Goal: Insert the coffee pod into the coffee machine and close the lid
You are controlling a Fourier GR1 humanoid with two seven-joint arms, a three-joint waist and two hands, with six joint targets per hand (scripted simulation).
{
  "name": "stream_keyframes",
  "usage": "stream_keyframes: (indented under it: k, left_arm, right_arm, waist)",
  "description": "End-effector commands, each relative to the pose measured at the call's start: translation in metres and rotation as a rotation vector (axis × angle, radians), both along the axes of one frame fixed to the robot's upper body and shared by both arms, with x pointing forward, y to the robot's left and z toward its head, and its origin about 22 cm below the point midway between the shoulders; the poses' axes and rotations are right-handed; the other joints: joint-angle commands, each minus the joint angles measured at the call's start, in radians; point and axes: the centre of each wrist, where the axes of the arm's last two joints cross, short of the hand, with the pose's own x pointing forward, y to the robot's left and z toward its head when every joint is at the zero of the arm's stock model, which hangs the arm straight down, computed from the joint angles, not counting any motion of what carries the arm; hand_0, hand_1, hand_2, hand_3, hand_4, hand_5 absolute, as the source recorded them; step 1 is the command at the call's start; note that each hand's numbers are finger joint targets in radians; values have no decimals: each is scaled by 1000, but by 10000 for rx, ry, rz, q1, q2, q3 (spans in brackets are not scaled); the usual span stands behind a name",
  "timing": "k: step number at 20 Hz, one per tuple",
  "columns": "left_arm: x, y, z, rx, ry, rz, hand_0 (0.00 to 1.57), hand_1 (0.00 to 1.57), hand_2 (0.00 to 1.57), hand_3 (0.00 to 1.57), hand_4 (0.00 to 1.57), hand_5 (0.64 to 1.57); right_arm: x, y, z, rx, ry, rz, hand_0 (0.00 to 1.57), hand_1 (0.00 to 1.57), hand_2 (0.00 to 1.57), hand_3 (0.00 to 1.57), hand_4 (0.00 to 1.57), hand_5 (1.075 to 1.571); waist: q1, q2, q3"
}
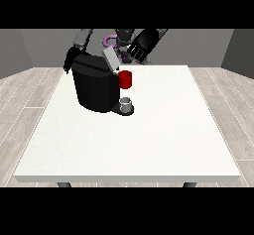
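White tabletop (149, 145), wood-plank floor (25, 95), grey walls. Black coffee machine (94, 88) far left, lid (110, 59) tilted up, red thing at the machine (125, 79). Grey thing (126, 103) at its base. Robot hand at view's right (140, 46) raised, fingers close together; other robot hand (69, 59): can't tell.

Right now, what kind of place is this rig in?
Probably a bare test room set up as a coffee station: one large white table on a wood-plank floor, plain grey walls, and a black coffee machine as the only appliance.
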Motion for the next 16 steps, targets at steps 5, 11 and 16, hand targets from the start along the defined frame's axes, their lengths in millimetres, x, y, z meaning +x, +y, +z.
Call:
stream_keyframes:
  k: [5, 11, 16]
  left_arm:
    - [1, 0, 36, -12, -918, 2, 1290, 1290, 1319, 1261, 478, 1571]
    - [5, -20, 15, 324, -333, 12, 1188, 1188, 1258, 1219, 461, 1571]
    - [6, -24, 25, 157, -422, -397, 1260, 1260, 1292, 1229, 433, 1571]
  right_arm:
    - [19, -18, 38, -18, -800, 49, 0, 0, 0, 0, 0, 1571]
    - [12, -4, 17, 48, -449, -258, 0, 0, 0, 0, 0, 1571]
    - [20, -19, 19, -78, -726, -564, 0, 0, 0, 0, 186, 1571]
  waist:
    - [-382, 963, 1]
    - [-198, 809, 0]
    - [62, 1201, 2]
